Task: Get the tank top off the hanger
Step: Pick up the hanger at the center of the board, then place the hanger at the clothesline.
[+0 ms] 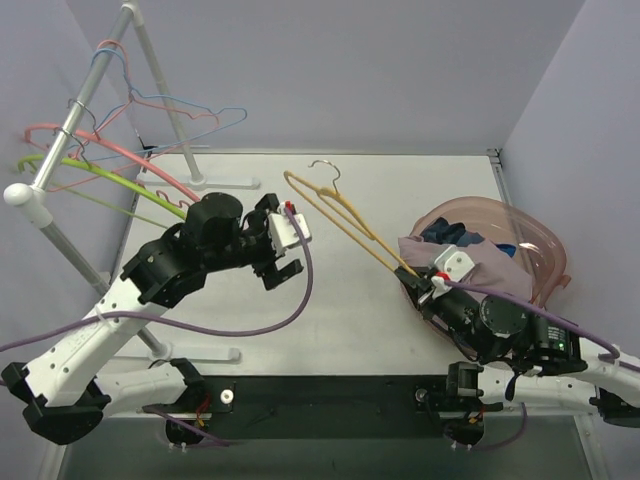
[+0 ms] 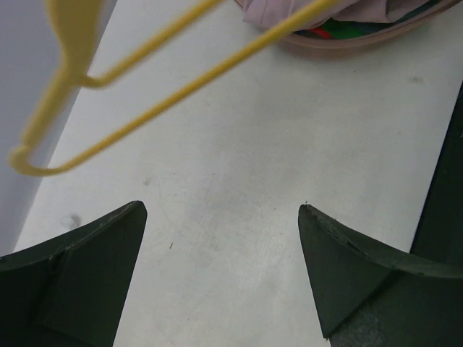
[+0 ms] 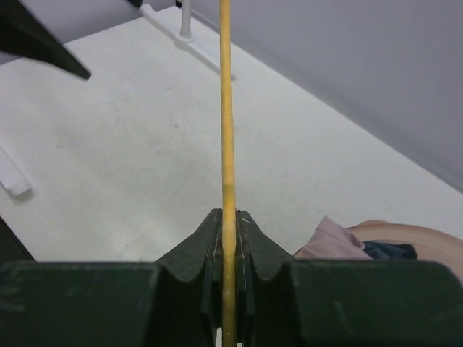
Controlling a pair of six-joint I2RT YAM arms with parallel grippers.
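Two arms share the white table (image 1: 350,330), and each view adds its own piece. From above, the yellow hanger (image 1: 350,222) runs as a slant from upper centre down to the right, its metal hook uppermost and its visible length bare. The right gripper (image 1: 428,283) meets its lower end at the edge of a pink basket (image 1: 548,265) on the right. The tank top (image 1: 487,262), a mauve cloth, lies heaped in that basket over darker clothes.

Only the right wrist view settles the grip: both fingers are pressed flat against the hanger's wire, which rises straight up the middle of the frame, with a corner of mauve cloth at lower right.

The left wrist view shows the left gripper (image 2: 221,210) with its fingers spread wide and nothing between them but bare table. The hanger's rounded end crosses the upper left of that frame, apart from both fingertips. The basket's rim shows along the top edge.

A clothes rack (image 1: 70,130) with coloured hangers appears from above, in the upper left.
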